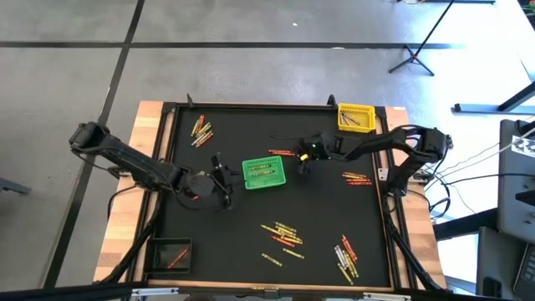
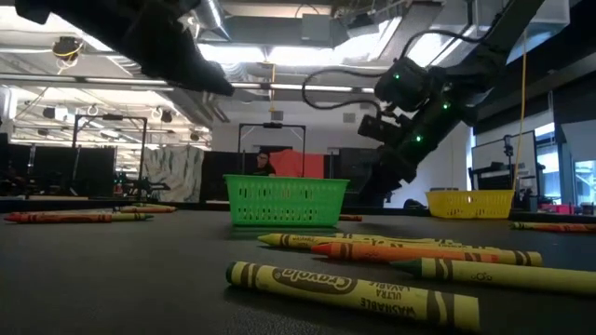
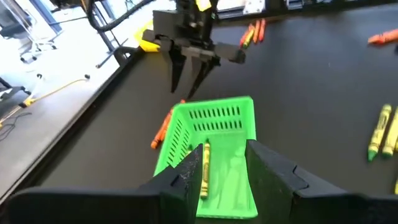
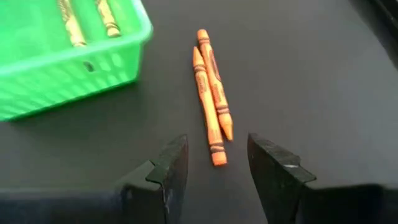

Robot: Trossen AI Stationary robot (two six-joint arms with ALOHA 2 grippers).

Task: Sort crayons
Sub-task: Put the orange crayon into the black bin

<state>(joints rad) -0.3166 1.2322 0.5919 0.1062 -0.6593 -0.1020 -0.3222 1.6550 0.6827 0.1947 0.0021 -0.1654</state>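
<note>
My right gripper is open just above the black table. Its fingers stand on either side of the near ends of two orange crayons, which lie side by side, and touch nothing. These crayons lie just beyond the green basket. My left gripper is open and raised at the basket's left end. Two olive-green crayons lie inside the basket. Other crayons lie in loose groups at the far left, the right and near the front.
A yellow basket stands at the far right corner, and a black basket at the near left corner. More crayons lie at the near right. A raised rim runs round the black table.
</note>
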